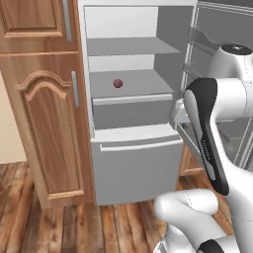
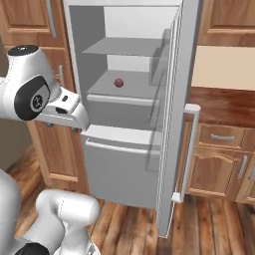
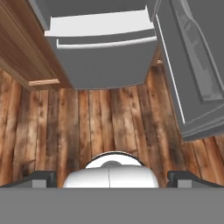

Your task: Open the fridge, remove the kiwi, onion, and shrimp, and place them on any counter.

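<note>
Now tool (image 3: pixel 112 178) points floorward, jaws spread.

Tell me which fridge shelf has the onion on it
The lower shelf, just above the closed inner drawer. The reddish-purple onion sits on it about midway between back and front; the upper shelf above it is bare.

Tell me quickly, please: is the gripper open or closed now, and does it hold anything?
Gripper: open, the two fingertips stand wide apart, and nothing is held between them; it points down at the wooden floor in front of the fridge.
</note>
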